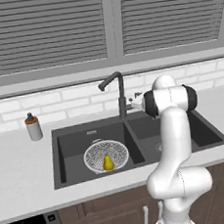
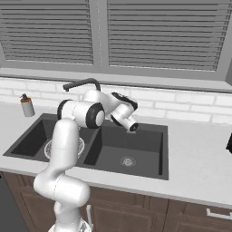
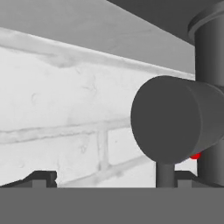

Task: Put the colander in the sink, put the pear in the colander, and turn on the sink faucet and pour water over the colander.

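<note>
The silvery mesh colander point(image 1: 95, 154) lies in the left basin of the dark grey sink point(image 1: 89, 128), and the small yellow pear point(image 1: 108, 162) stands inside it. My arm partly covers the colander point(image 2: 79, 146) in the right base view. The tall dark sink faucet point(image 1: 120, 94) rises behind the divider, its spout turned left over the left basin. My gripper point(image 1: 132, 103) hovers just right of the faucet's stem, open and holding nothing. In the hand view the gripper point(image 3: 112, 178) faces the faucet's round side lever point(image 3: 175, 118) at close range, beside the stem point(image 3: 212, 52).
A soap bottle point(image 1: 33, 127) with a black top stands on the counter left of the sink. White brick backsplash point(image 3: 65, 109) and a window sill run behind the faucet. A dark object point(image 2: 229, 142) sits at the counter's far right edge.
</note>
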Controlling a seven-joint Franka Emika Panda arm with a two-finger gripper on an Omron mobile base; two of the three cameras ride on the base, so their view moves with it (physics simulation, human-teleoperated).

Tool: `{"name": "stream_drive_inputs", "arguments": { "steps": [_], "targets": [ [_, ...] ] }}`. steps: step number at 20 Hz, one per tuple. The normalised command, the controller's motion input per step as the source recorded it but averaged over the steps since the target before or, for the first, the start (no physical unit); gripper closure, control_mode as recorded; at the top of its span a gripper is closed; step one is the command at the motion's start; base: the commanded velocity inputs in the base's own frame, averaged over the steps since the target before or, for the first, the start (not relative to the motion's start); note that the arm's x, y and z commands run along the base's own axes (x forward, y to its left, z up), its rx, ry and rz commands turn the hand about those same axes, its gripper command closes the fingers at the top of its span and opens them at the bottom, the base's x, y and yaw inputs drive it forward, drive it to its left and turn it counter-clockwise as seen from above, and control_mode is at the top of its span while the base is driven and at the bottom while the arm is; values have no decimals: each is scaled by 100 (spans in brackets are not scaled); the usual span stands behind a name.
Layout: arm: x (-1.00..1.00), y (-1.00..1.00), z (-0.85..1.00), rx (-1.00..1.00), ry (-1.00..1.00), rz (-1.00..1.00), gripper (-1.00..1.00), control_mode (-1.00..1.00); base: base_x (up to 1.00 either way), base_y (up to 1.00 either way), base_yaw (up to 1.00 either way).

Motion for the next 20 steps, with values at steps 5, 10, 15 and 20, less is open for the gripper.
{"name": "stream_drive_inputs", "arguments": {
  "steps": [5, 10, 15, 20],
  "targets": [
    [23, 2, 0, 0, 0, -4, 100, -100, 0, 0, 0],
    [16, 1, 0, 0, 0, -12, 100, -100, 0, 0, 0],
    [25, -15, 0, 1, 0, -14, 100, -100, 0, 0, 0],
    [37, -82, 0, 10, 0, -11, 100, -100, 0, 0, 0]
  ]
}}
